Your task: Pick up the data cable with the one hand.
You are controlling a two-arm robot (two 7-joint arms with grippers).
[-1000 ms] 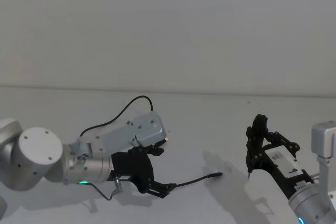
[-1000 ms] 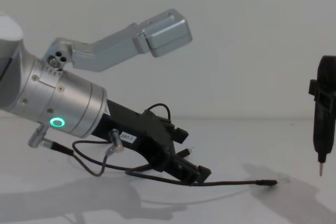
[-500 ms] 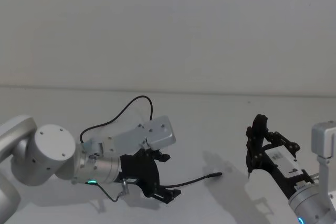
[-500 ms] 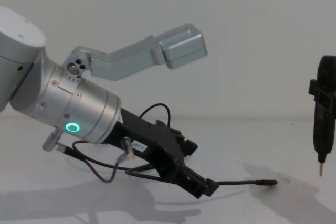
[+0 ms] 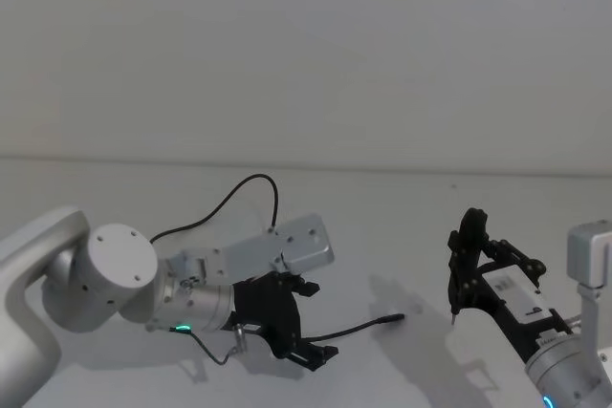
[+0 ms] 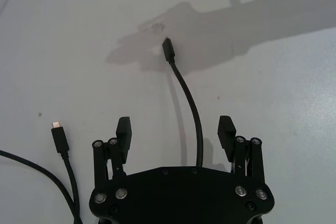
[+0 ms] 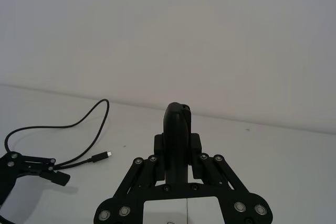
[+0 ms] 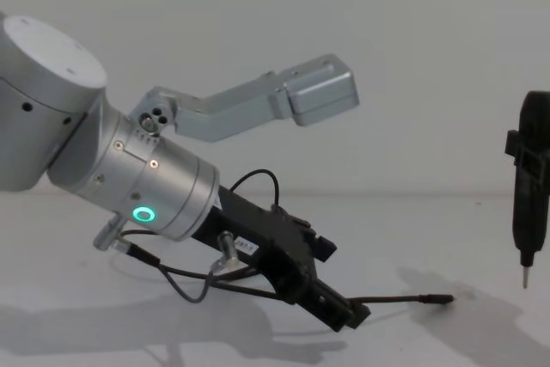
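Note:
The data cable (image 6: pixel 185 88) is a thin black cord on the white table, with one plug (image 6: pixel 168 50) ahead and a second plug (image 6: pixel 59 136) off to the side. My left gripper (image 6: pixel 175 128) is open low over the table, and the cord runs between its fingers (image 6: pixel 124 129) without being clamped. In the head view the left gripper (image 5: pixel 314 354) sits just left of the cable's plug end (image 5: pixel 392 315). The chest view shows it (image 8: pixel 351 315) tilted down beside the cable tip (image 8: pixel 438 300). My right gripper (image 7: pixel 177 148) is shut on a dark upright tool (image 8: pixel 528 204), off to the right.
A grey wire with a silver plug (image 8: pixel 227 251) hangs from the left arm's wrist, near the table. The cable's loop (image 5: pixel 254 180) lies behind the left arm. The table's far edge meets a plain wall (image 5: pixel 306 64).
My left arm has moved right and lower along the cable, bringing its open fingers closer to the plug end. The right arm has not moved.

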